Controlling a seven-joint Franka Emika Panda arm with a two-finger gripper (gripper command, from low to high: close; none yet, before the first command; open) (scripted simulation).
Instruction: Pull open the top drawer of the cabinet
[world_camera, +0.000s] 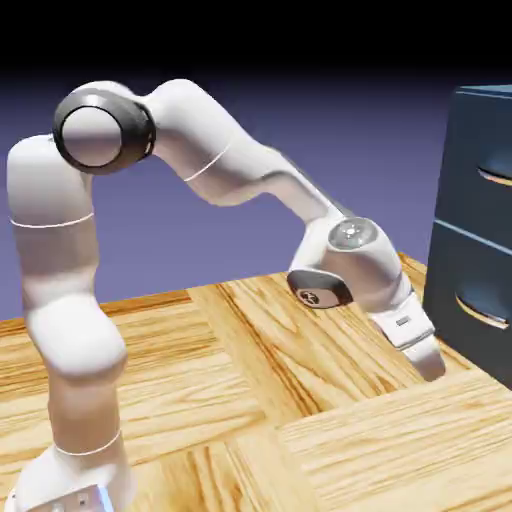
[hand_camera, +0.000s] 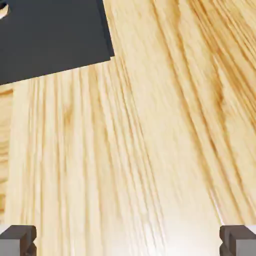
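Cabinet (world_camera: 470, 235), dark blue-grey, at exterior view's right edge, standing on wood-grained counter (world_camera: 230, 370). Top drawer (world_camera: 475, 160), shut, curved metallic handle (world_camera: 496, 176), above second drawer front (world_camera: 468, 292) with like handle. White arm (world_camera: 215, 145), angled down toward cabinet. Fingers (hand_camera: 128, 241) spread wide, nothing between, apart from both handles.

Worktop (world_camera: 230, 400): wood look, streaky grain, glossy sheen in the hand view. Arm (world_camera: 215, 150): smooth, white, plastic-like. Cabinet (world_camera: 470, 230): smooth, dark, painted-looking. Top drawer's handle (world_camera: 496, 177): shiny metal. Fingertips (hand_camera: 18, 240): grey, fairly matt.
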